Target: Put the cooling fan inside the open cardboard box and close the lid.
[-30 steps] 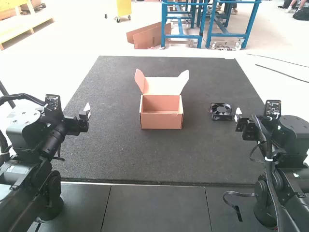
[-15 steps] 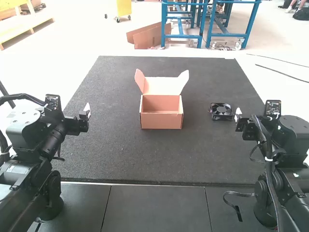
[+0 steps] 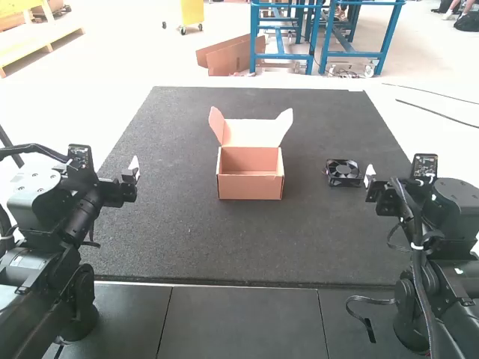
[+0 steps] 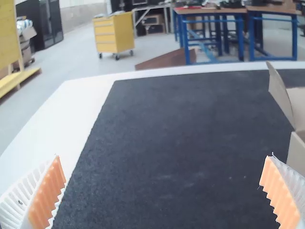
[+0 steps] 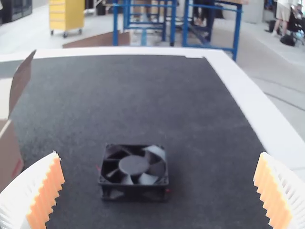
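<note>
Counts: 1 cardboard box, 1 cooling fan, 1 black mat, 2 arms, 2 grippers.

Counter: the white counter (image 3: pixel 112 112) carries the one black mat (image 3: pixel 187 224), which covers most of its middle. A white margin shows along the counter's left, right and far edges.

Cardboard box (image 3: pixel 250 179): one, brown, standing upright near the middle of the mat, a little toward the far edge. The top is open. The lid stands up from the back wall, with two ear flaps, one at each top corner, splayed outward.

Cooling fan (image 3: pixel 343 172): one, black, with a square frame. It lies flat on the mat with the blades facing up. It is outside the box, between the box and the counter's right edge, apart from the box wall.

Left gripper (image 4: pixel 162 160): held over the left part of the mat, toward the counter's left edge and well apart from the box. Its white ribbed fingers (image 4: pixel 24 200) with orange pads are spread wide, with bare mat between them. It holds nothing.

Right gripper (image 5: pixel 158 155): held near the counter's right edge, on the near side of the fan and pointing at it. Its two fingers (image 5: pixel 276 191) are spread wide, wider than the fan frame. The fan sits on the mat beyond the tips, untouched. It holds nothing.

Task state: fan not yet in the box, lid not closed.
</note>
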Robot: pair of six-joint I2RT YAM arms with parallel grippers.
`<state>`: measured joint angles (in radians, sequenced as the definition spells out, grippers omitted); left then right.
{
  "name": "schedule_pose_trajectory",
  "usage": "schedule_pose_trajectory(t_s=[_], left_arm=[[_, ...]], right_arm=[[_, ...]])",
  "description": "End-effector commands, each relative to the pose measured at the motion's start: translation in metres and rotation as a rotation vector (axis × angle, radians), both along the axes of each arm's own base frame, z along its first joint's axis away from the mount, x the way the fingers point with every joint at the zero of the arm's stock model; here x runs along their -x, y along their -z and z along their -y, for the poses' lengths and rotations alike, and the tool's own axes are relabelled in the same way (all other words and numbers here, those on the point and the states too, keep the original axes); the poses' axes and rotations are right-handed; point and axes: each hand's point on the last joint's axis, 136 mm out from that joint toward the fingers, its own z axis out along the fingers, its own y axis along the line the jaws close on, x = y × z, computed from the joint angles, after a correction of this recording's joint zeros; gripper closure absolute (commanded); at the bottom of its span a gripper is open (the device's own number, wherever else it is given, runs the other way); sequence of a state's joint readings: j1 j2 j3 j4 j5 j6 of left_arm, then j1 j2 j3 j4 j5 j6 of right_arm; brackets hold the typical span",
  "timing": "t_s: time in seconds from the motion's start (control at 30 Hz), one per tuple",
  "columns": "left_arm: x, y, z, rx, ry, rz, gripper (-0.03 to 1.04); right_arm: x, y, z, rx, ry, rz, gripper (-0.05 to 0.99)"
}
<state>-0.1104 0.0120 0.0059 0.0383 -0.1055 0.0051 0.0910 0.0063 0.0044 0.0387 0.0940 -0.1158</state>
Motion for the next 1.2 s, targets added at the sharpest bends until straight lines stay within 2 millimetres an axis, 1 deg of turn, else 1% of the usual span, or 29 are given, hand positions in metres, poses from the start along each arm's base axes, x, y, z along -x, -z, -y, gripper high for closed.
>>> schedule_pose_trajectory(t_s=[0.0, 0.07, 0.13, 0.27, 0.47, 0.57, 0.63, 0.73, 0.83, 0.97, 1.0, 1.1, 1.17], left_arm=[[0.001, -0.008, -0.003, 0.022, -0.013, 0.04, 0.04], [0.001, -0.01, -0.003, 0.023, -0.013, 0.047, 0.04], [0.001, -0.015, -0.003, 0.025, -0.011, 0.07, 0.04], [0.005, -0.037, -0.004, 0.034, -0.014, 0.159, 0.04], [0.014, -0.075, -0.004, 0.042, -0.01, 0.241, 0.04], [0.015, -0.089, -0.004, 0.041, -0.009, 0.239, 0.04], [0.012, -0.095, -0.003, 0.038, -0.009, 0.221, 0.04], [0.006, -0.107, -0.004, 0.037, -0.014, 0.197, 0.04], [-0.003, -0.118, -0.004, 0.033, -0.019, 0.162, 0.04], [-0.019, -0.122, -0.003, 0.022, -0.027, 0.063, 0.04], [-0.024, -0.123, -0.003, 0.019, -0.027, 0.032, 0.04], [-0.039, -0.124, -0.003, 0.011, -0.039, -0.073, 0.04], [-0.047, -0.128, -0.005, 0.006, -0.053, -0.126, 0.04]], right_arm=[[0.0, -0.013, 0.003, -0.029, 0.011, 0.057, 0.01], [0.0, -0.028, 0.003, -0.033, 0.011, 0.121, 0.01], [0.002, -0.04, 0.003, -0.036, 0.008, 0.167, 0.01], [0.003, -0.051, 0.003, -0.03, 0.013, 0.199, 0.01], [0.009, -0.078, 0.004, -0.032, 0.013, 0.251, 0.01], [0.01, -0.092, 0.004, -0.032, 0.013, 0.26, 0.01], [0.007, -0.099, 0.005, -0.032, 0.018, 0.246, 0.01], [-0.003, -0.112, 0.007, -0.029, 0.036, 0.209, 0.01], [-0.018, -0.124, 0.011, -0.03, 0.069, 0.146, 0.01], [-0.044, -0.138, 0.011, -0.036, 0.079, 0.029, 0.01], [-0.05, -0.144, 0.01, -0.041, 0.08, 0.011, 0.01], [-0.066, -0.158, 0.009, -0.055, 0.086, -0.052, 0.02], [-0.075, -0.166, 0.008, -0.055, 0.087, -0.1, 0.02]])
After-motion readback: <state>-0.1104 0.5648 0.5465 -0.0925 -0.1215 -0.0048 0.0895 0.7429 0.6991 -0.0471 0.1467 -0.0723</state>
